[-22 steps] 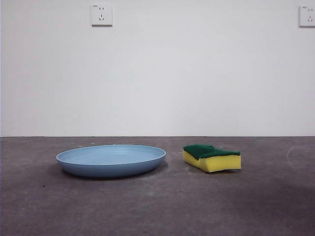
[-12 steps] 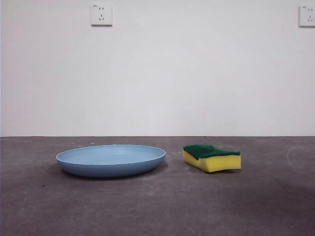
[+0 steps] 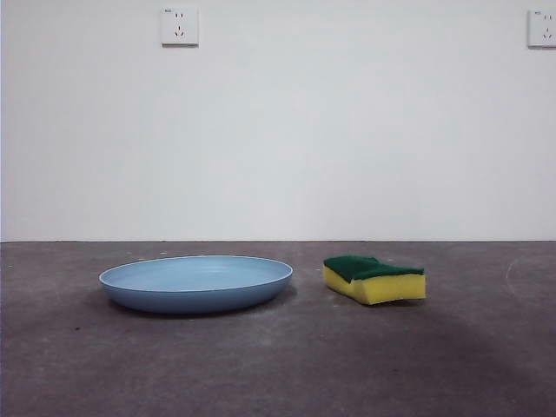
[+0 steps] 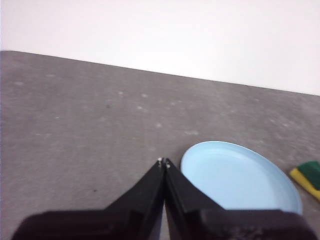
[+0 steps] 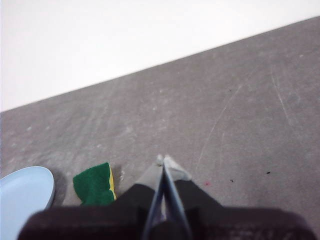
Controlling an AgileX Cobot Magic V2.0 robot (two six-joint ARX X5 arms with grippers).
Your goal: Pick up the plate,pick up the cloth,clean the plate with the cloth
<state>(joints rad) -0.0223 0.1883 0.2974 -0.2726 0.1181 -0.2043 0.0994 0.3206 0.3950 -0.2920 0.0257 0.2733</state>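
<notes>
The light-blue plate [image 3: 196, 282] lies flat on the grey table, left of centre in the front view. The cloth, a yellow sponge with a dark green top [image 3: 374, 278], lies just right of it, apart from it. My left gripper [image 4: 163, 162] is shut and empty, raised over the table beside the plate [image 4: 239, 177]; the sponge's corner [image 4: 309, 176] shows past the plate's rim. My right gripper [image 5: 164, 160] is shut and empty, raised beside the sponge [image 5: 95, 184], with the plate's rim [image 5: 27, 197] beyond it. Neither gripper shows in the front view.
A white wall stands behind the table, with two sockets, one [image 3: 179, 26] above the plate and one [image 3: 542, 28] at the right edge. Bare grey table [image 3: 278, 373] lies in front of the plate and sponge.
</notes>
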